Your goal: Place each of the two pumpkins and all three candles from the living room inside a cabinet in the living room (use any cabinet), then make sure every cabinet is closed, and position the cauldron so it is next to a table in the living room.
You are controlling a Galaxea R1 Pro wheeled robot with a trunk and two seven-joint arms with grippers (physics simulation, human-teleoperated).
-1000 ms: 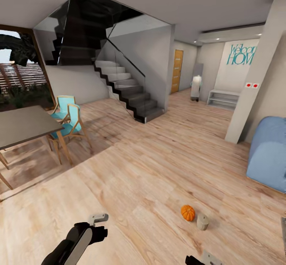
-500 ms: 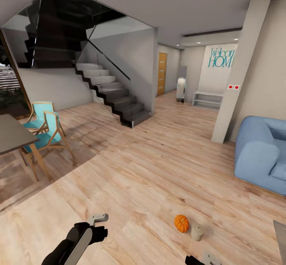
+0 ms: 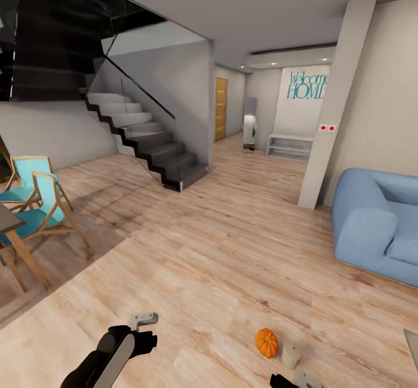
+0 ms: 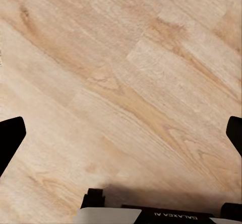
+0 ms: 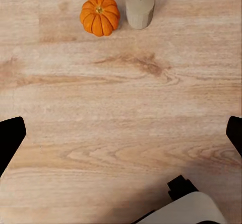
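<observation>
One small orange pumpkin (image 3: 267, 342) lies on the wood floor close in front of me, a little right of centre. A stubby cream candle (image 3: 291, 355) stands upright just to its right, nearly touching it. The right wrist view looks down on the same pumpkin (image 5: 100, 14) and candle (image 5: 139, 7), which lie well beyond my right gripper (image 5: 121, 138); its jaws are wide apart and empty. My left gripper (image 3: 145, 329) hangs over bare floor at the lower left, and in its wrist view the left gripper (image 4: 121, 138) is open and empty. The cabinet and the cauldron are out of view.
A blue sofa (image 3: 377, 225) fills the right side, with a white pillar (image 3: 334, 103) behind it. Two teal chairs (image 3: 29, 202) and a dark table's corner (image 3: 6, 219) stand at the left. A dark staircase (image 3: 151, 144) rises at the back, and a hallway runs beyond it.
The camera has swung to the right, so the table, chairs and stairs slid left and more sofa shows. The pumpkin and candle sit lower in the picture. Both arms hold their pose.
</observation>
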